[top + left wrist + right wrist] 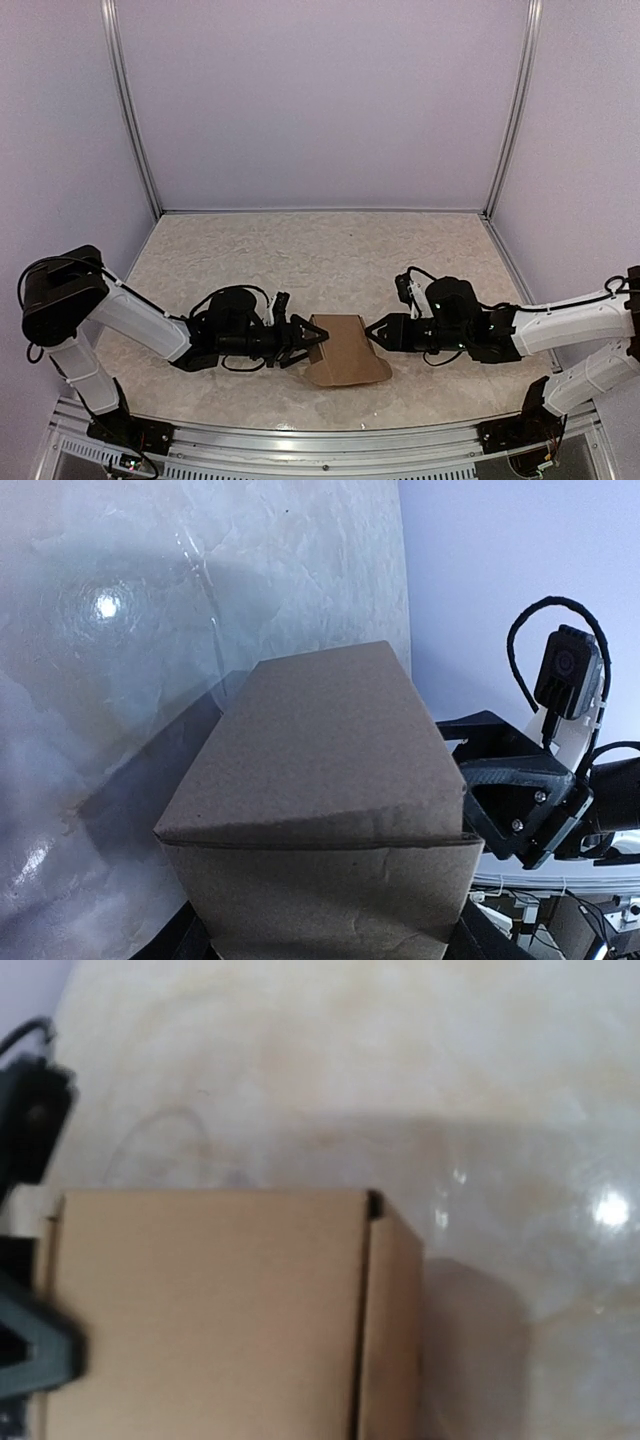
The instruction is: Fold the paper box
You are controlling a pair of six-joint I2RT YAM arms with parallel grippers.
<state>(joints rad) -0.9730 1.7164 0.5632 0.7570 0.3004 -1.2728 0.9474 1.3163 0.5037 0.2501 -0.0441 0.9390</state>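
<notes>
The paper box (346, 352) is a brown cardboard box, folded up, held up off the table by my left gripper, between my two arms. In the left wrist view the paper box (330, 770) fills the space between my fingers (178, 942), which press its two sides. My left gripper (303, 343) is shut on the box's left end. My right gripper (374, 331) sits at the box's upper right edge with its fingers slightly parted and nothing held. In the right wrist view the paper box (210, 1320) shows a closed top and a side seam; my own fingers are hidden there.
The textured beige tabletop (320, 260) is enclosed by lilac walls with metal posts (130, 110) (512, 110) at the back corners. A metal rail (320, 450) runs along the near edge by the arm bases.
</notes>
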